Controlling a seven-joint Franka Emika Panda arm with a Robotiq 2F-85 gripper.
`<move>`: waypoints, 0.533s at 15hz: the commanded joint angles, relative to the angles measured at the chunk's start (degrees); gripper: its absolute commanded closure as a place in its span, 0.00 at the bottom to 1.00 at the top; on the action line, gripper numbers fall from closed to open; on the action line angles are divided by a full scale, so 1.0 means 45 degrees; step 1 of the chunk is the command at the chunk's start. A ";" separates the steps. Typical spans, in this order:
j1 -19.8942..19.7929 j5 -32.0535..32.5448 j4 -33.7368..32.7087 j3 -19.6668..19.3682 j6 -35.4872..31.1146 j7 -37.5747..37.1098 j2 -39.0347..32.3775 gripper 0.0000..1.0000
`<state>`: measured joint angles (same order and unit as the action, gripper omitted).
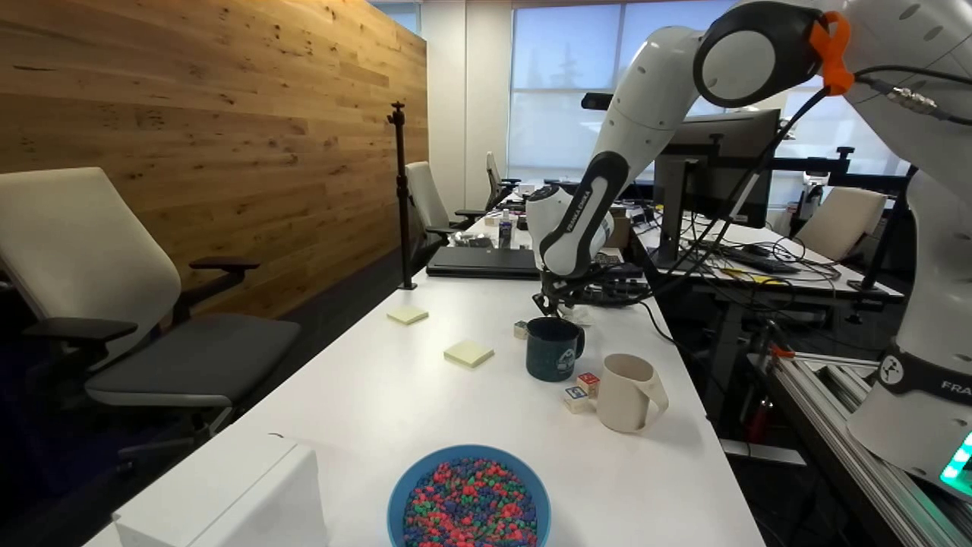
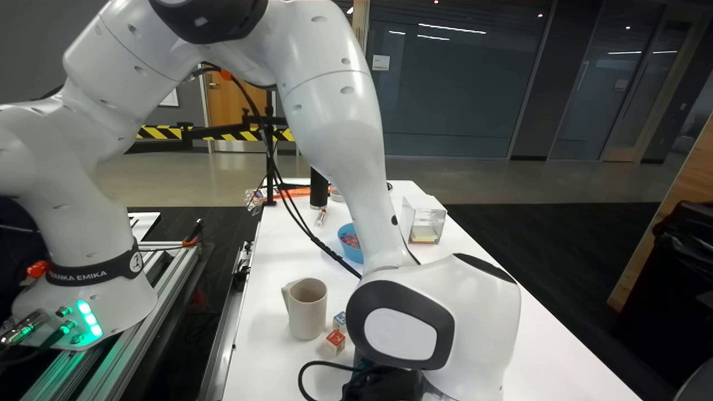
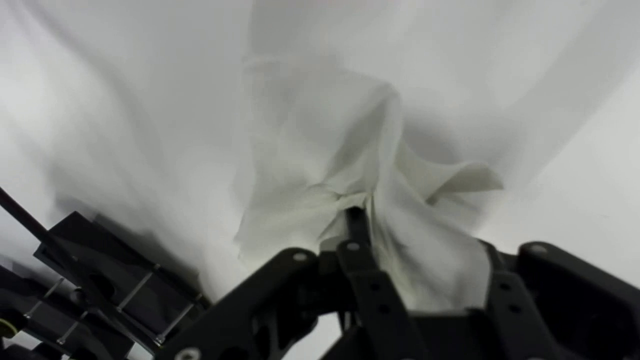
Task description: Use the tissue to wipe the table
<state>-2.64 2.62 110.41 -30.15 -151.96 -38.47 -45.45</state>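
In the wrist view a crumpled white tissue (image 3: 430, 240) spreads out below my gripper (image 3: 385, 220), its pleats drawn together at the fingertips. The gripper is partly open at the tissue; the left fingertip (image 3: 356, 220) shows, while a fold covers the right one. Under the tissue lies the white table (image 1: 364, 395), with loose edges of the tissue on or just above it. An exterior view has the gripper (image 1: 552, 308) low over the table, behind the dark mug, with a bit of tissue (image 1: 581, 315) beside it. My arm hides the fingers in an exterior view.
Close to the gripper stand a dark green mug (image 1: 548, 353), a beige mug (image 1: 626, 391) and small letter blocks (image 1: 577, 399). Yellow note pads (image 1: 468, 352), a blue bowl (image 1: 398, 505) and a white box (image 1: 220, 494) are farther off. Black equipment (image 3: 115, 280) with a cable lies nearby.
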 commanded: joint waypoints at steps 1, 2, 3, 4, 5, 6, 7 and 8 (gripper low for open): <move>0.0134 0.0041 0.0303 -0.0194 0.0517 -0.0196 0.0542 0.38; 0.0230 0.0082 0.0351 -0.0329 0.0708 -0.0335 0.0670 0.32; 0.0293 0.0124 0.0374 -0.0428 0.0948 -0.0418 0.0813 0.26; 0.0350 0.0174 0.0413 -0.0513 0.1156 -0.0464 0.1022 0.17; 0.0451 0.0239 0.0471 -0.0634 0.1311 -0.0568 0.1223 0.11; 0.0515 0.0281 0.0501 -0.0708 0.1475 -0.0642 0.1432 0.03; 0.0605 0.0327 0.0522 -0.0802 0.1680 -0.0750 0.1658 0.01; 0.0712 0.0408 0.0555 -0.0901 0.1936 -0.0869 0.1916 0.00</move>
<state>-0.97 2.63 110.46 -32.96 -146.38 -39.93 -41.85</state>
